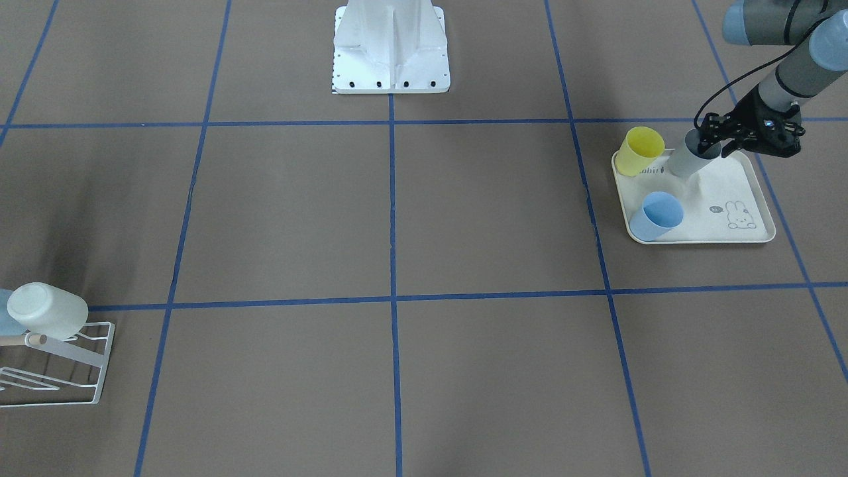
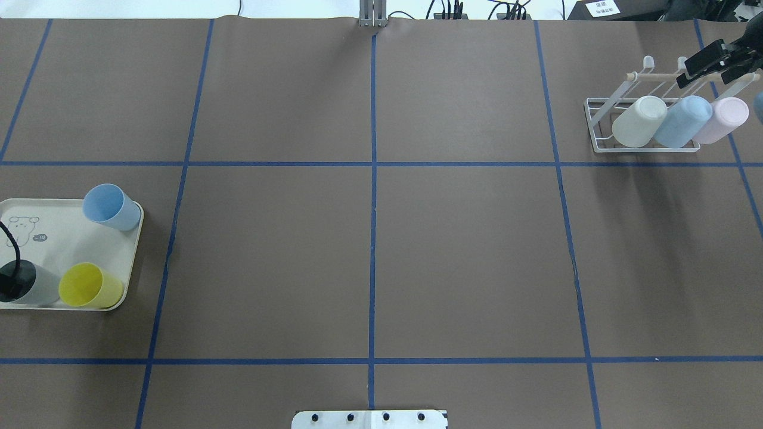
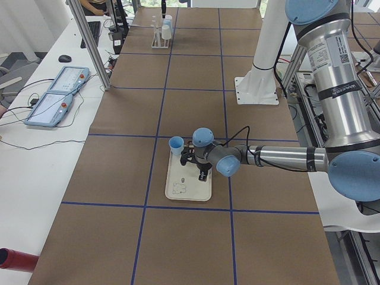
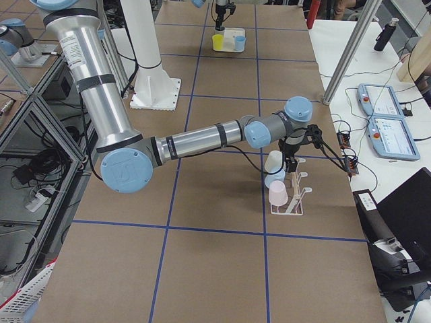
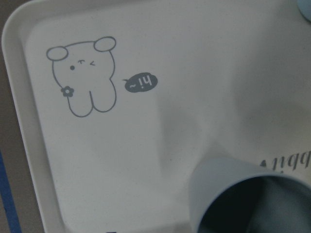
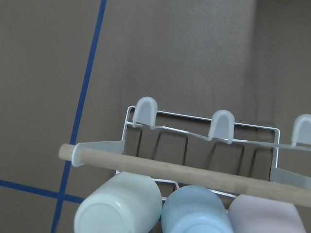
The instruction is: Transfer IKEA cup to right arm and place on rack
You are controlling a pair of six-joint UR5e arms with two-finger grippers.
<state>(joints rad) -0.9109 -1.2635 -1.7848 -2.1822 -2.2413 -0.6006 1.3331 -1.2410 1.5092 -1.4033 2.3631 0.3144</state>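
Currently down at the grey cup [image 1: 686,162] with the left fingers [image 1: 709,140]: set right at its rim, with something black reaching into its mouth in the overhead view. Still closing, not yet pinched on the cup's wall. Stands on the cream rabbit-print tray [image 1: 729,199] at the robot's left end of the bench [image 1: 298,218], just beside a yellow cup [image 1: 641,151] and apart from a blue cup [image 1: 656,216] on the same tray. Well apart from the rack [image 2: 596,128], over at the bench's opposite end. Hovering above the rack's wooden dowel [image 6: 194,172] with the right fingers [image 2: 715,58], spread apart and holding nothing. Already hung on the rack's prongs, bottoms outward and side by side: a white cup [image 2: 639,121], a light-blue cup [image 2: 684,121] and a pink cup [image 2: 721,119].
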